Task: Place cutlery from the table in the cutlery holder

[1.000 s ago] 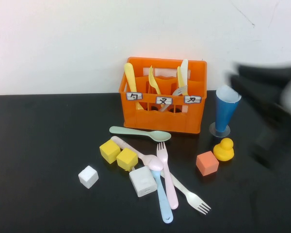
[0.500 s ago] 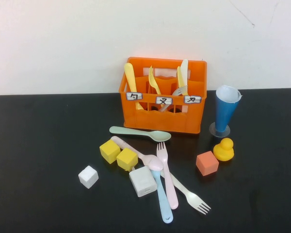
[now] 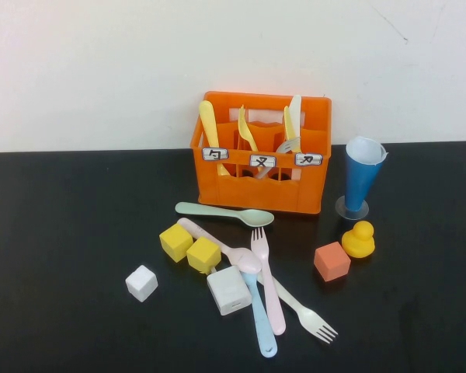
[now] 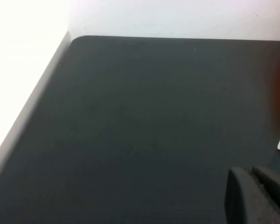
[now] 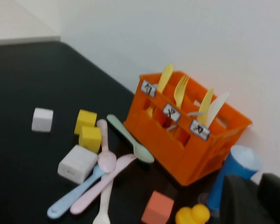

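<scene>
Left tool [image 4: 256, 196]: fingers together, over bare tabletop [image 4: 130, 116].
Right tool [image 5: 256, 196]: clenched, empty, near blue cup [image 5: 233, 175].
Tip: take the free mint spoon [image 3: 225, 212] first, by its handle.

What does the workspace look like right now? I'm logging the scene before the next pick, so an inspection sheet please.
Surface: black table, matte, nothing spilled.
Job's things: orange holder at the back, already holding yellow and cream pieces. Loose in front: green spoon, pink spoon, pink fork, blue spoon, cream fork, the last four overlapping.
Clutter: two yellow cubes, small white cube, larger white cube, orange cube, yellow duck, blue cup.
Grippers: left end effector over bare table; right end effector raised beside the cup; neither in the high view.
Cables: nothing seen.
Surroundings: plain white wall.
</scene>
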Motion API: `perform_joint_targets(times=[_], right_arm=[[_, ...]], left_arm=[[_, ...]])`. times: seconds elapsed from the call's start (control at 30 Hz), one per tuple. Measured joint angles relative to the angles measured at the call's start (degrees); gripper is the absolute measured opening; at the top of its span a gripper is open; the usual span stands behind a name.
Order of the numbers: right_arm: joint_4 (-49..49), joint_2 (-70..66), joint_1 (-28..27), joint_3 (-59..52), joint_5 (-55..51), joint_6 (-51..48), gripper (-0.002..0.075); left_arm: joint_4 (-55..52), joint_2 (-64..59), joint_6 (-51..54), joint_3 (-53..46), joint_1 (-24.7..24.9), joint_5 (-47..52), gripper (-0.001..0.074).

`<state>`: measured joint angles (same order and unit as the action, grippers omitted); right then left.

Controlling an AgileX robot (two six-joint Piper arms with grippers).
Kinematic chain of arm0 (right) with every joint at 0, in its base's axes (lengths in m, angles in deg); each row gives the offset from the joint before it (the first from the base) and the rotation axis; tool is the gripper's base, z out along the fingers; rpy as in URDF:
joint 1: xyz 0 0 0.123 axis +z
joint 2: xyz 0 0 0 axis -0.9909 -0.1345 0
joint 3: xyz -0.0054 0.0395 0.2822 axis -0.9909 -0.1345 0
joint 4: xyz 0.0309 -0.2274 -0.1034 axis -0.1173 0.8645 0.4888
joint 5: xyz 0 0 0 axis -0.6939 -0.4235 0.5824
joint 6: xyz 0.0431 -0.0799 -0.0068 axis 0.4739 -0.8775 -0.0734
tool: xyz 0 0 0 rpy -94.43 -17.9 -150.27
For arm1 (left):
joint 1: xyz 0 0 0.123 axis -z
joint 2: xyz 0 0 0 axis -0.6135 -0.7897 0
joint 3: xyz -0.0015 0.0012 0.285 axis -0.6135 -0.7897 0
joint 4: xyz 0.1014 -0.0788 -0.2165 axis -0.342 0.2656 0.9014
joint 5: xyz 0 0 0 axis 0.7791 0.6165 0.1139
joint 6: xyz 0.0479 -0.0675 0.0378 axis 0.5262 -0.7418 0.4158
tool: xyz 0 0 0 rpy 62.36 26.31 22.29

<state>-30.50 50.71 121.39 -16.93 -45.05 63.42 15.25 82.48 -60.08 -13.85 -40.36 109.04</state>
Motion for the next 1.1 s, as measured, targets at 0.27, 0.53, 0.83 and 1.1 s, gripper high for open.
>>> perform_joint_targets(times=[0.27,0.53,0.83,1.1], right_arm=[[-1.0,0.0,0.0,-1.8,-2.2,0.5,0.0093],[-1.3,1.3,-8.0,-14.2,7.4,5.9,0.0092],[-1.3,13.1,-29.0,-21.6,5.0,6.3,0.0091],[-4.6,19.3,-33.7,-24.6,4.6,6.3,0.009]], left_arm=[[0.0,0.0,0.0,0.0,0.0,0.0,-0.0001],[0.0,0.0,0.2,0.0,0.0,0.0,-0.0001],[0.0,0.0,0.2,0.0,0.0,0.0,-0.0001],[0.0,0.0,0.2,0.0,0.0,0.0,-0.0001]])
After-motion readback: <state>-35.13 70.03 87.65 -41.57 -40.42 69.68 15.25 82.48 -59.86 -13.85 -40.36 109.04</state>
